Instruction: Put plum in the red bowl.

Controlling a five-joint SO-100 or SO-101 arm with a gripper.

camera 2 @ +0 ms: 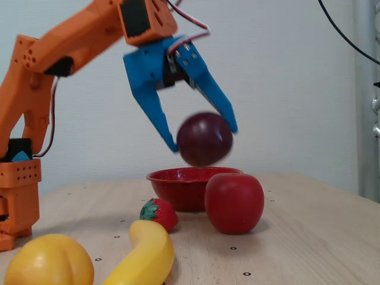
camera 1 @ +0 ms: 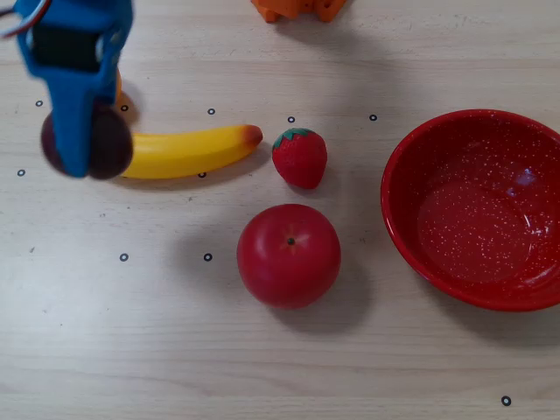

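Observation:
The dark purple plum point(camera 2: 205, 139) hangs high above the table, pinched between the blue fingers of my gripper point(camera 2: 203, 138), which is shut on it. In the overhead view the plum point(camera 1: 112, 145) shows at the upper left under the blue gripper point(camera 1: 85, 149), over the banana's left end. The red bowl point(camera 1: 477, 210) with white speckles sits empty at the right edge. In the fixed view the red bowl point(camera 2: 178, 184) lies at the back of the table, behind the apple.
A yellow banana point(camera 1: 188, 149), a strawberry point(camera 1: 299, 157) and a large red apple point(camera 1: 289, 255) lie between the gripper and the bowl. In the fixed view a yellow round fruit point(camera 2: 47, 261) sits at the front left, near the orange arm base point(camera 2: 18, 196).

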